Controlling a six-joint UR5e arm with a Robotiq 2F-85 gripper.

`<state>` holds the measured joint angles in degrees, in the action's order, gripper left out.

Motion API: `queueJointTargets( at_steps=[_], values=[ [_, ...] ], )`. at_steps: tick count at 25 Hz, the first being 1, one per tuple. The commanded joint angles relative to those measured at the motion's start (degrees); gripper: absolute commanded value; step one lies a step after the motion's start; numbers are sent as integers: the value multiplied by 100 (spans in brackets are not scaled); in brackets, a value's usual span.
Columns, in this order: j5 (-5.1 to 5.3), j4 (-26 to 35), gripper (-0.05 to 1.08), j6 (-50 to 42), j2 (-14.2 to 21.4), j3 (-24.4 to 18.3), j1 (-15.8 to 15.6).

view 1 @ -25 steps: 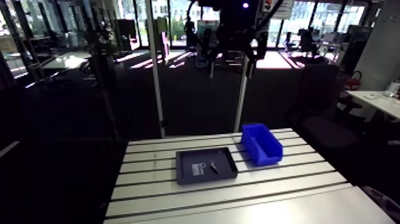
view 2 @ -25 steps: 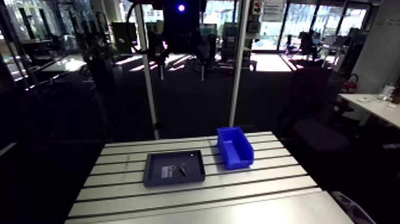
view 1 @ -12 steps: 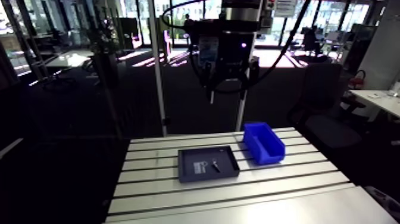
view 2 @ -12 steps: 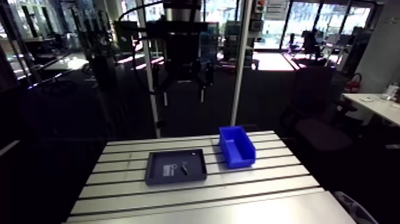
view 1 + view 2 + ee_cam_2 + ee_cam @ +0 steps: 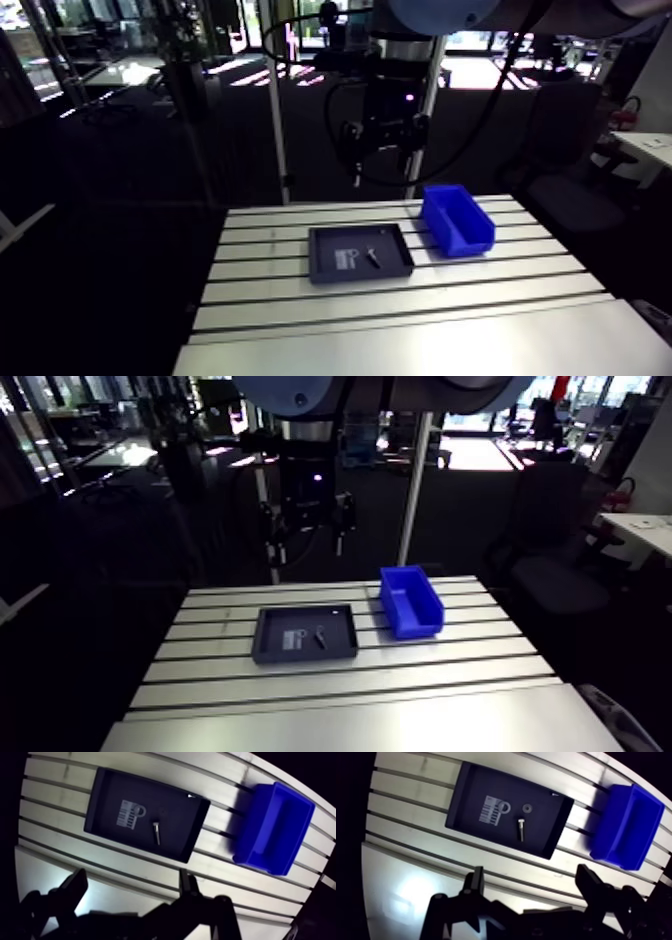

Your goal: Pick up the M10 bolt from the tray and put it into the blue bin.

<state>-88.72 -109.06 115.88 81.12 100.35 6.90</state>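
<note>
A dark tray (image 5: 471, 822) lies on the slotted table, and a small silver bolt (image 5: 521, 830) rests near its middle. The same bolt (image 5: 371, 257) shows in the arm view. Beside the tray stands the blue bin (image 5: 628, 827), also visible in the arm view (image 5: 457, 220); I see nothing inside it. My gripper (image 5: 531, 882) hangs high above the table and is open, with nothing between its fingers. In the wrist view the tray lies ahead of the fingers (image 5: 476, 883). In the arm view the gripper (image 5: 385, 165) hovers over the table's near side, in front of the tray.
Inside the tray, a white barcode label (image 5: 492, 811), a ring (image 5: 504, 806) and a small dark washer (image 5: 526, 807) lie near the bolt. A vertical post (image 5: 278, 120) stands behind the table's far edge. Bare slotted table (image 5: 400, 310) stretches in front of the tray.
The wrist and gripper have come down from the top edge into the arm view. The camera has shifted with the arm. Tray, bolt and bin lie where they were.
</note>
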Motion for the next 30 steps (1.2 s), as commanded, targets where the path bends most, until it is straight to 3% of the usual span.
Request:
queueJointTargets(
  at_steps=[1, 12, 17, 22, 30],
  values=[
    [-27, -49, 1, 107, -418, 7, -31],
    [-176, -419, 1, 89, -796, 24, -40],
    [-194, -419, 1, 71, -946, 15, -40],
    [-246, -427, 25, 19, -1077, 24, -40],
    [-326, -682, 41, 28, -1253, 147, -49]
  ],
)
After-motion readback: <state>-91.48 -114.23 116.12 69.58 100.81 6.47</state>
